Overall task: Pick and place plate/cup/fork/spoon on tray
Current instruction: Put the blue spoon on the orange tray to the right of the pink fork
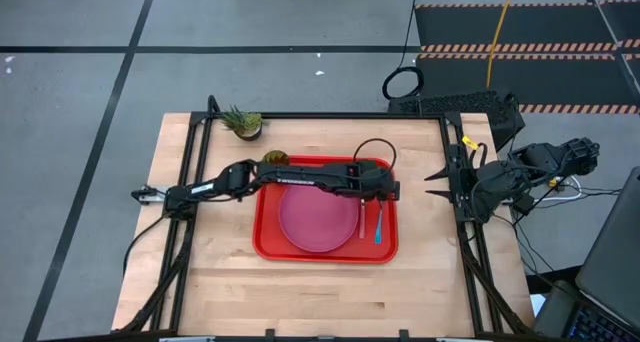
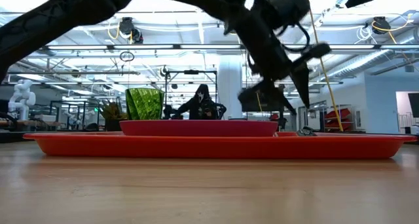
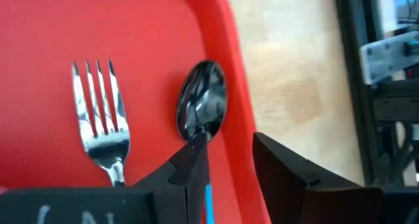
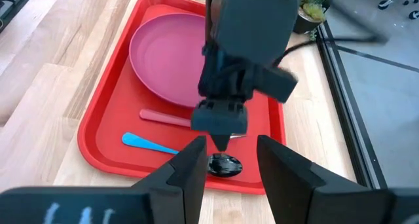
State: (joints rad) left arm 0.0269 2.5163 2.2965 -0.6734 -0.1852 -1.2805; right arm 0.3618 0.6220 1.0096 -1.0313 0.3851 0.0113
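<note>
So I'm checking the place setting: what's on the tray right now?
On the tray lie the plate, the fork and the spoon. The left gripper hovers open over the spoon, hiding part of the tray. The cup is at the tray's far left corner.

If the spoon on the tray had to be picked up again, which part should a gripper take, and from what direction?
Probably the light blue handle of the spoon, from straight above. It lies flat on the tray beside the fork, its handle straight and narrow, so fingers could close across its width. The dark bowl is rounded and sits close to the tray's raised rim, leaving less room there. The left gripper, open, hovers over it.
</note>
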